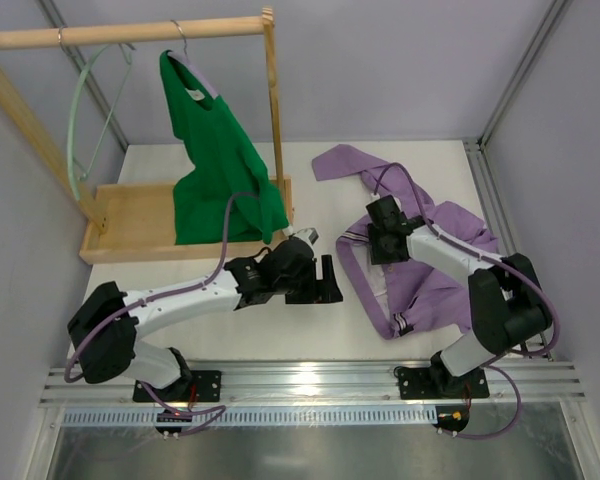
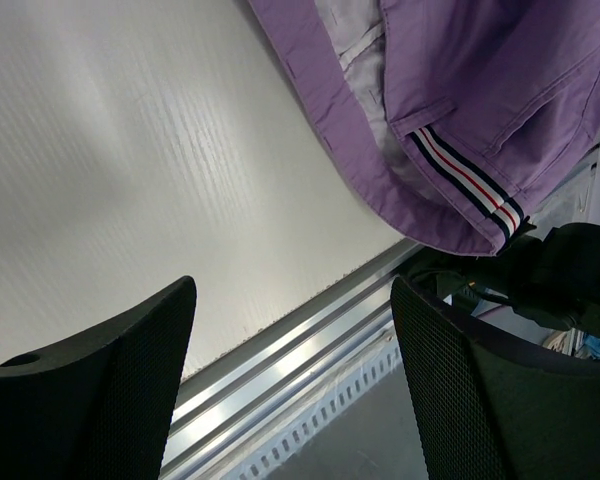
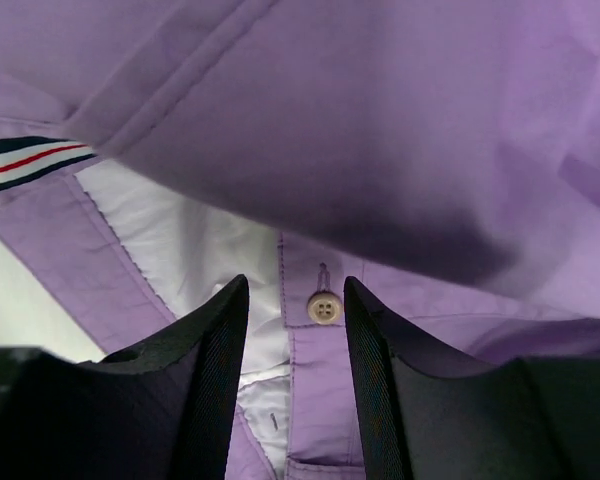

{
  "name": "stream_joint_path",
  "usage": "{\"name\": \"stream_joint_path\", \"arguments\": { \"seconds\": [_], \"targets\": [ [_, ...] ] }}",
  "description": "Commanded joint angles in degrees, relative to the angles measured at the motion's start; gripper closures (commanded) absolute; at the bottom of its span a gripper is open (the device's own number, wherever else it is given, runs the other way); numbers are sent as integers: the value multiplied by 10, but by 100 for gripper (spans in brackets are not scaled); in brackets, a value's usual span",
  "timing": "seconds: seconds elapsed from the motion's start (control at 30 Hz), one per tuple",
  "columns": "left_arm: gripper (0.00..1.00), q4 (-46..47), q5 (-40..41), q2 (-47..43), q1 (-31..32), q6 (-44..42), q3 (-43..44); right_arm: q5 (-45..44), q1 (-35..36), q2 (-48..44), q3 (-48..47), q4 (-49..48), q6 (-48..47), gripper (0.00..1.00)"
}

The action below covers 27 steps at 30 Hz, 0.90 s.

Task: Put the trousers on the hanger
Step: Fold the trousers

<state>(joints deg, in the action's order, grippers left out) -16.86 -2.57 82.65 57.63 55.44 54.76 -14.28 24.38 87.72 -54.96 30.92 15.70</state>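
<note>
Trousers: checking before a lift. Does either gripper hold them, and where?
Neither. The right gripper stands open over the trousers at the button; the left gripper is open above the table.

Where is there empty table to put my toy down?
The biggest bare patch of table is at the front, between the left arm, the metal rail and the trousers. A thinner strip runs along the back wall, behind the trousers. The right side is crowded: the trousers and the right arm cover it.

Bare table (image 1: 320,212) lies open just left of the trousers (image 1: 430,290); farther left, the wooden rack post (image 1: 276,110) and hanging green top (image 1: 215,170) block passage.
</note>
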Motion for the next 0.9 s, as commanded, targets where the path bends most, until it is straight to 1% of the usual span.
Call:
{"name": "stream_joint_path", "arguments": {
  "seconds": [0.0,0.1,0.2,0.33,0.43,0.47,0.57,0.63,0.7,0.87],
  "targets": [
    [21,-2,21,-37,0,-22,-11,-18,4,15,3,-38,-15,53],
    [21,-3,20,-44,-2,-24,-14,-57,3,48,-9,-18,-13,54],
    [21,-8,20,-51,-3,-26,-14,-70,7,55,-14,-14,-10,57],
    [21,-7,20,-57,-7,-26,-13,-78,7,66,-23,-3,0,64],
    [21,-8,20,-63,-7,-24,-15,-84,6,70,-27,-1,6,74],
    [21,-8,20,-64,-7,-22,-17,-84,6,70,-27,-1,7,81],
    [21,-6,20,-71,-7,-20,-23,-83,6,67,-26,0,14,96],
    [21,-5,36,-72,-7,-18,-26,-76,7,64,-26,5,18,96],
    [21,-4,34,-73,-7,-17,-29,-72,7,61,-27,12,21,96],
    [21,-1,43,-73,-7,-16,-33,-49,8,17,-48,42,17,96]
  ]
}}
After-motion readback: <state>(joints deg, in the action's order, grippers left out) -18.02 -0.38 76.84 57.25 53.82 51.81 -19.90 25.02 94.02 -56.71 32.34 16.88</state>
